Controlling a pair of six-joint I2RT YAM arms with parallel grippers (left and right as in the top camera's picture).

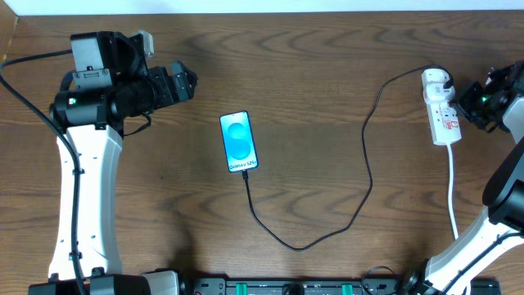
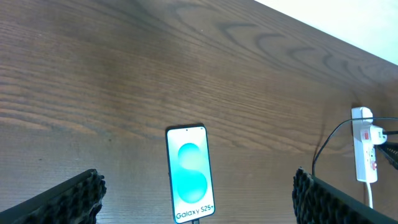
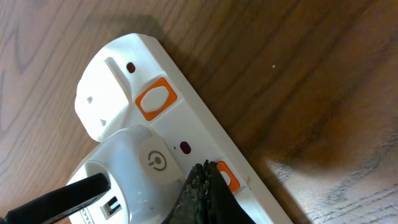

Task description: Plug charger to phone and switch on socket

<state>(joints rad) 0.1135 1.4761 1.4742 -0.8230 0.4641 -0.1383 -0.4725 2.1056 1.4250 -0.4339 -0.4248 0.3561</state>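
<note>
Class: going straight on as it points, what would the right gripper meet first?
The right gripper would likely meet the orange switch on the power strip, beside the white plug; depth is unclear.

Your dark wood-grain table [image 1: 327,49] carries the phone [image 1: 238,142] flat at its middle, screen up. You see the black charger cable [image 1: 370,168] loop from the phone's near end to the power strip [image 1: 444,115] at right, whose white cord [image 1: 453,188] trails toward the near edge.
</note>
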